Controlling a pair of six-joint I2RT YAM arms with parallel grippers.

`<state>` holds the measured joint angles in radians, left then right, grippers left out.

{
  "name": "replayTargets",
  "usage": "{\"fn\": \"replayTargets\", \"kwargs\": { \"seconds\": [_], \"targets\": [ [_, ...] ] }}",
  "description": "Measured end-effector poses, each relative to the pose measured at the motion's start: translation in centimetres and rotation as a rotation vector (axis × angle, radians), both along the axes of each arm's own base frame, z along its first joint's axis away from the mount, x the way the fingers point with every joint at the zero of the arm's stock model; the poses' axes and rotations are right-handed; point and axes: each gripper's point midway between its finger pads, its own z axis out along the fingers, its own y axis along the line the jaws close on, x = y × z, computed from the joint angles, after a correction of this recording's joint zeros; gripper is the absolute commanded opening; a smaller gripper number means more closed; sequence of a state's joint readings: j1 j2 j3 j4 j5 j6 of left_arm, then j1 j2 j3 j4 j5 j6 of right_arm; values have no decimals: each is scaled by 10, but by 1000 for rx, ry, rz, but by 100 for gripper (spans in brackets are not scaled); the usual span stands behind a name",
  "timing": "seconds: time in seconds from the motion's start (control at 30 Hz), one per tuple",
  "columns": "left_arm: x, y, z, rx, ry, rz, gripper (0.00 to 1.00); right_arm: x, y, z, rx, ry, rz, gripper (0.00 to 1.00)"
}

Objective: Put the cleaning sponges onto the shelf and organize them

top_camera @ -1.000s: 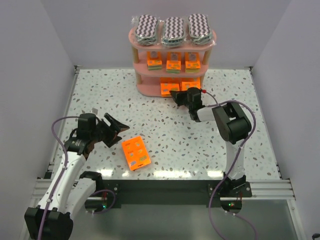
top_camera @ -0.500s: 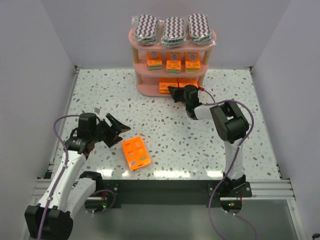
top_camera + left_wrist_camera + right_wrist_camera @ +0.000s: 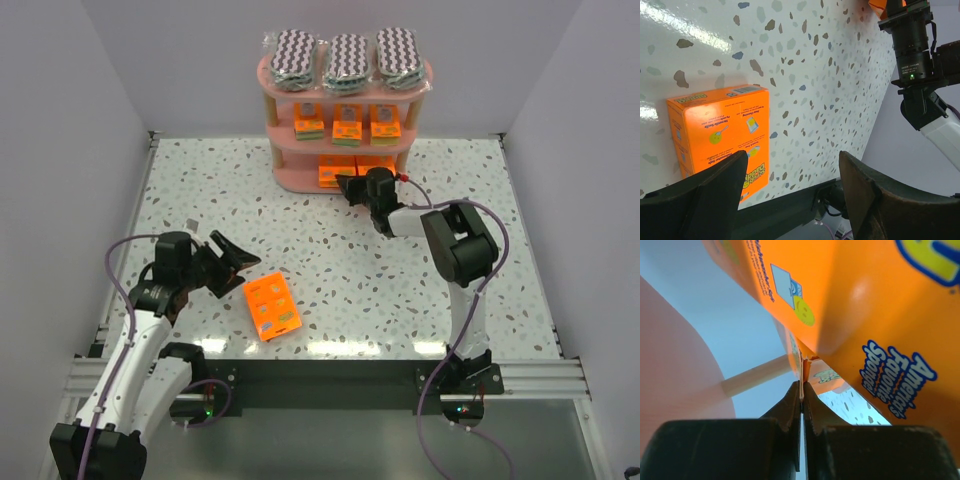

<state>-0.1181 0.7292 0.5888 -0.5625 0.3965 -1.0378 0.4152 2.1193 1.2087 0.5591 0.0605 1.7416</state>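
Advanced the right gripper (image 3: 352,186) toward twelve o'clock over the last second, up against the bottom tier of the pink shelf (image 3: 295,180). Nudged the two orange packets (image 3: 336,172) there slightly deeper. Kept the left gripper (image 3: 232,266) about still.

Now: right fingers (image 3: 790,407) pressed together, tips at the seam between those packets. Cannot tell whether a thin edge is pinched.

Left fingers (image 3: 700,195) spread wide, gripping nothing, poised just at nine o'clock of the larger orange packet (image 3: 272,306). Packet flat on the speckled table (image 3: 400,290) around seven o'clock, well apart from the shelf.

Three zigzag packs (image 3: 347,58) across the top tier, three small orange packets (image 3: 347,124) on the middle one.

Likely trouble, as a judgement:
- Pushing on with closed tips could topple a bottom packet or shove the light shelf toward twelve o'clock.
- Closing on the flat packet at a low slant could skid it away instead of lifting it, given so little edge to catch.
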Motion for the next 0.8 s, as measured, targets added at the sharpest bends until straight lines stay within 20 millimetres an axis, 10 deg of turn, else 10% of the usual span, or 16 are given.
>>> {"fn": "replayTargets", "kwargs": {
  "seconds": [0.23,0.5,0.8],
  "targets": [
    [-1,0,-2,-4,-1,4,79,0,1,1,-9,1,20,45],
    [3,-1,-6,-24,-12,18,79,14,8,39,28,-58,95,52],
    [5,-2,-8,-36,-25,26,79,-24,-6,37,-23,50,172,52]
  ]
}}
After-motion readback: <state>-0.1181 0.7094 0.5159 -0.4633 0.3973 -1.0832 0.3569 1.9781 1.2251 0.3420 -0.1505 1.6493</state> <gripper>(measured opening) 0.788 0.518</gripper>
